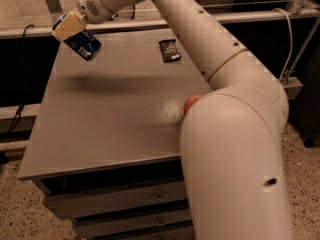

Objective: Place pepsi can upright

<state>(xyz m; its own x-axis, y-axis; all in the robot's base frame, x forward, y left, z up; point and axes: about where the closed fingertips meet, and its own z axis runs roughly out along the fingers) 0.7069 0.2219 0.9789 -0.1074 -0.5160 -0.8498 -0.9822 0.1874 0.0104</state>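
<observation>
Looks like a lab or workshop: grey drawer cabinet, speckled floor, loose cable, metal rail. Gripper above the far-left corner, clasping pepsi can.

The scene is dim and warm-toned, lit from above. The grey rectangular tabletop carries a grainy sheen near its centre, just beside the cream-white plastic robot arm, whose upper surfaces are the brightest thing in view. A broad, soft-edged shadow band crosses the tabletop toward 10 o'clock. Above it, at 11 o'clock, hangs the beige two-finger hand, closed on the tilted dark-blue aluminium pepsi can, whose white lettering is smeared and unreadable. Beyond the tabletop, at 9 and 3 o'clock, the surroundings sink to near black.
</observation>
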